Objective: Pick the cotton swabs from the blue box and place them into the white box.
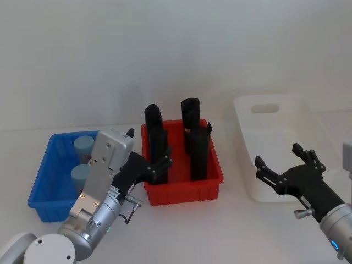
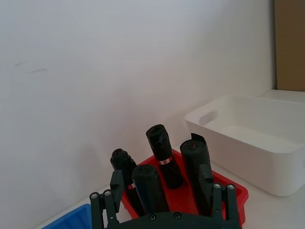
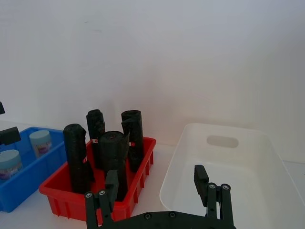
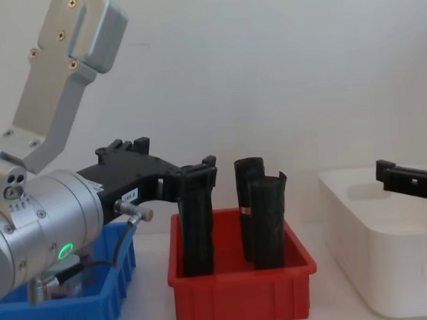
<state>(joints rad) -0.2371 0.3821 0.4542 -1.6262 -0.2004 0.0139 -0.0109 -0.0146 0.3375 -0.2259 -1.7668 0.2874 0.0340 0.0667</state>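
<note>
Two swabs [image 1: 83,146] are stood upright in the blue box [image 1: 41,184] at the robot's left, and none is seen yet in the white box [image 1: 245,165] at the right. The left gripper [image 2: 159,171] is held spread and empty just beside the blue box, near a front corner of the red bin [image 1: 184,190], presumably so that a short reach brings it over the swabs. The right gripper [image 1: 278,156] is likewise spread and empty at the white box's near wall (perhaps parked, perhaps waiting). The swabs are packed in small clear plastic cylinders with pale blue lids, smooth and probably slippery. The white box is glossy, thick-walled and round-cornered, with an oval handle cut-out. Black rolls [image 1: 191,113] are stood in the red bin.
</note>
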